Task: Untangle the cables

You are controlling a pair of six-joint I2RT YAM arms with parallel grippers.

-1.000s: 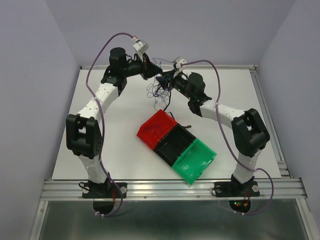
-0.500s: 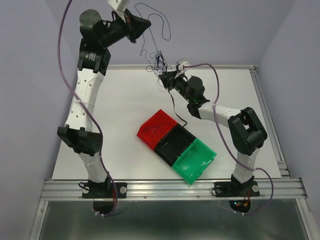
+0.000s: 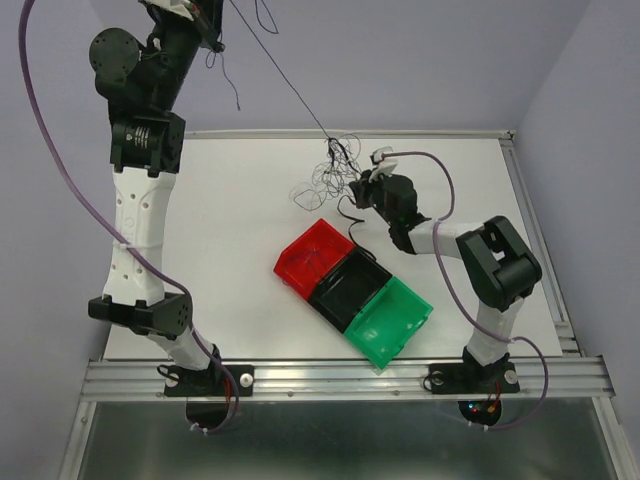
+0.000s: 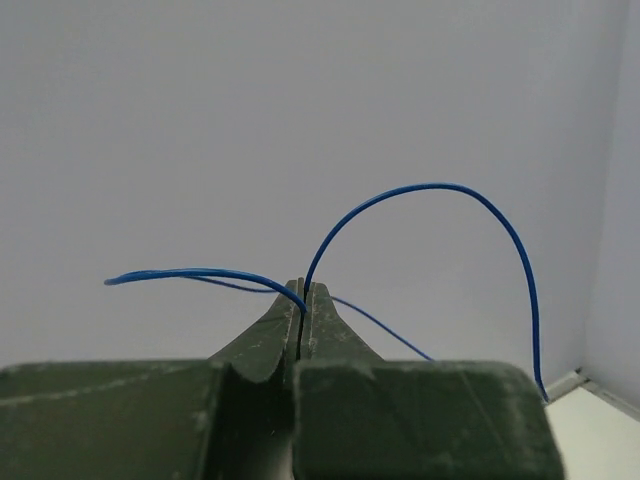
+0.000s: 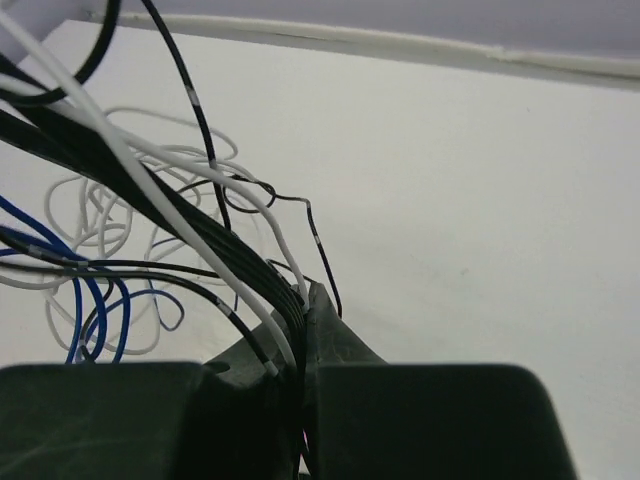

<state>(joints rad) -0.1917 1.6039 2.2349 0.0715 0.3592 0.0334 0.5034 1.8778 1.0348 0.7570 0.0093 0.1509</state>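
A tangle of thin black, white and blue cables (image 3: 330, 175) lies on the white table near its far edge. My left gripper (image 3: 212, 22) is raised high at the top left and is shut on a blue cable (image 4: 420, 190). That cable runs taut from it down to the tangle (image 3: 290, 90). My right gripper (image 3: 362, 188) is low beside the tangle and is shut on a bundle of black and white cables (image 5: 200, 230). More white and blue loops (image 5: 100, 290) lie to its left.
A row of three joined bins, red (image 3: 312, 258), black (image 3: 350, 288) and green (image 3: 390, 322), sits in the middle of the table (image 3: 220, 250), just in front of the tangle. The table's far rim (image 3: 440, 133) runs behind the cables.
My left arm has risen higher and swung left, pulling the blue cable taut out of the tangle. My right gripper has dropped and shifted right with the bundle.
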